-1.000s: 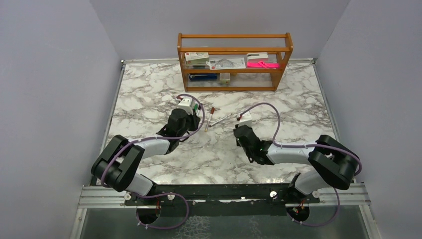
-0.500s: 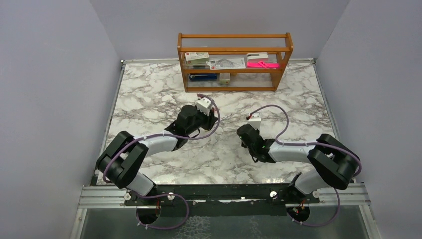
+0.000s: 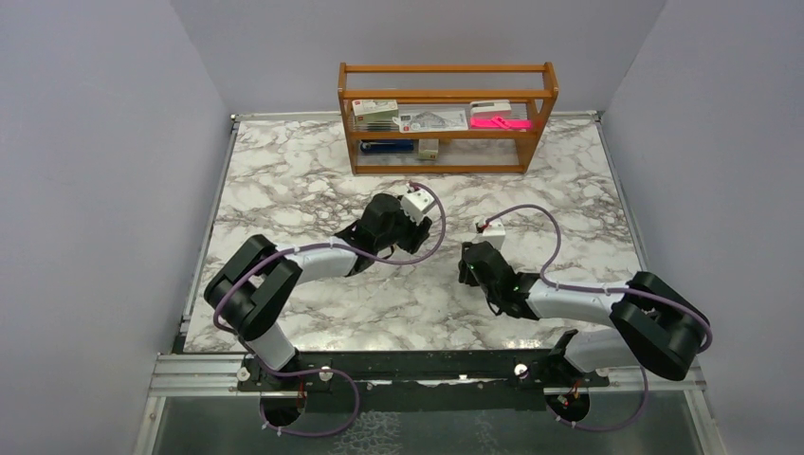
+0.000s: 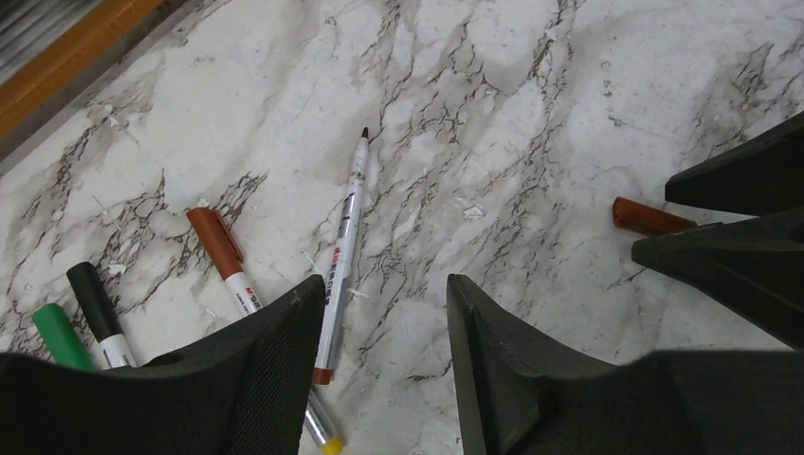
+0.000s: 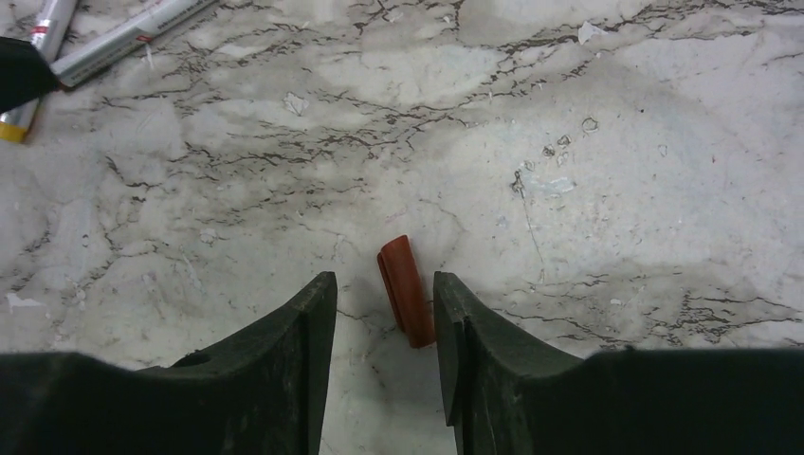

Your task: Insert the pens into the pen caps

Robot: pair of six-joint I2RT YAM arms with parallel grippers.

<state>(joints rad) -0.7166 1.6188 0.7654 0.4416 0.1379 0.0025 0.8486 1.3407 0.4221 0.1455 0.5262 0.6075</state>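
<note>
The pen [image 4: 343,248], likely light, stiff and slippery and best pinched mid-barrel, lies on the bench [image 4: 531,114] pointing toward 12 o'clock just ahead of the spread left claw [image 4: 384,294], while the right claw [image 5: 384,277], also spread, straddles a red-brown cap [image 5: 406,289].

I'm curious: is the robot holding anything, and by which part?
Nothing: right gripper open around a red cap on the table; left gripper open above a pen.
</note>
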